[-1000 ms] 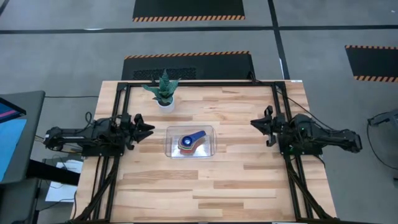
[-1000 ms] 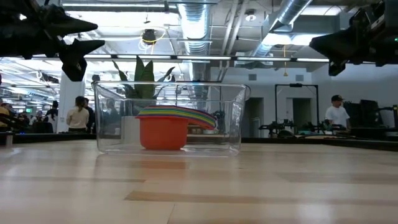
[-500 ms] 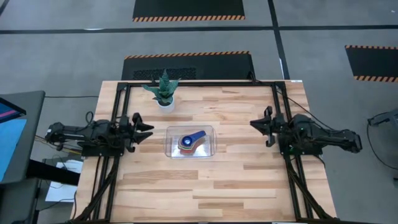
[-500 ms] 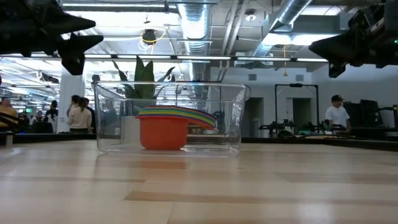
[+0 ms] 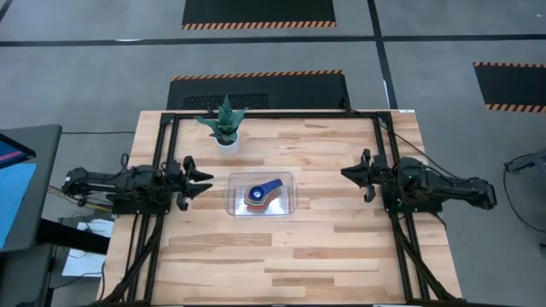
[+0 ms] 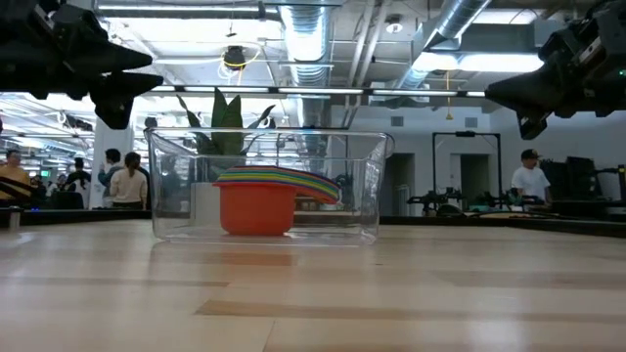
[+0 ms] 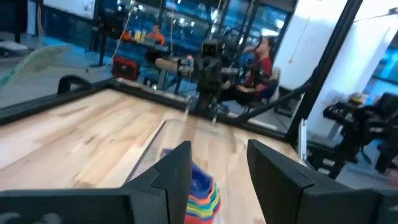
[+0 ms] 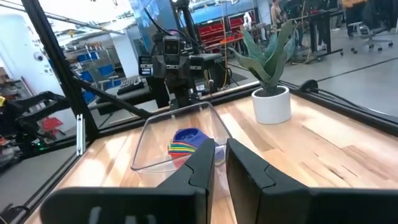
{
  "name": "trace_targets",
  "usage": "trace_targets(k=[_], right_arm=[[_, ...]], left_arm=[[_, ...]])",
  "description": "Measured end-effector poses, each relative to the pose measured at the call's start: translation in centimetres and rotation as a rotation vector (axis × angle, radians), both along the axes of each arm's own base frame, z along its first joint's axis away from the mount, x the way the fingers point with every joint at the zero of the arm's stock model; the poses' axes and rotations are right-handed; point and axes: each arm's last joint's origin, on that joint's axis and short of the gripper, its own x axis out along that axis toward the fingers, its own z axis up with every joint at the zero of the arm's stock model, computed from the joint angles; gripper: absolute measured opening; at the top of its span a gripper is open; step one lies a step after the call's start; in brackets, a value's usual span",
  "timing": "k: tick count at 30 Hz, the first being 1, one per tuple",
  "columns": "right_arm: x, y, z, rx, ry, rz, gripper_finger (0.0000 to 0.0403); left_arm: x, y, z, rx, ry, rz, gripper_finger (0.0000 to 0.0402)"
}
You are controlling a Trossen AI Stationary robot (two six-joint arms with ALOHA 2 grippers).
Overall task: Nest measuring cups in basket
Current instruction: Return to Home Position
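Observation:
The clear basket [image 5: 286,205] stands at the table's middle. Inside it the measuring cups [image 5: 259,194] sit nested in one stack, an orange one [image 6: 256,211] at the bottom on the basket's floor and a dark blue one [image 8: 186,135] on top. My left gripper [image 5: 203,182] hovers level to the basket's left, open, high above the table, fingers pointing at the basket [image 7: 158,134]. My right gripper [image 5: 346,174] hovers level to the basket's right, its fingers a narrow gap apart with nothing between them [image 8: 221,158].
A white pot with a spiky green plant [image 5: 226,130] stands behind the basket toward the far left. Black frame rails [image 5: 167,145] run along the table's left, right and far sides. People [image 6: 127,181] stand in the room beyond the table.
My left gripper has swung a little toward the table's near edge and rolled about its own length. My right gripper has dipped slightly, its fingers tilting down. Basket and cups have kept still.

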Motion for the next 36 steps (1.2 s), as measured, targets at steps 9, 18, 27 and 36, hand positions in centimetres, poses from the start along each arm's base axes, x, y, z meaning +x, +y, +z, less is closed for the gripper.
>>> trace_targets(k=[9,18,27,36], right_arm=[[0.01,-0.01,-0.12,0.003,0.011,-0.002,0.0066],[0.01,-0.01,-0.14,0.003,0.012,-0.002,0.0066],[0.01,-0.01,-0.17,0.004,0.013,-0.002,0.0066],[0.01,-0.01,-0.17,0.004,0.013,-0.002,0.0066]], left_arm=[[0.02,0.0,-0.06,-0.018,0.005,-0.001,0.0143],[0.03,0.0,-0.08,-0.022,0.006,-0.001,0.0143],[0.03,0.0,-0.08,-0.028,0.006,-0.001,0.0143],[0.03,0.0,-0.08,-0.029,0.005,-0.001,0.0143]])
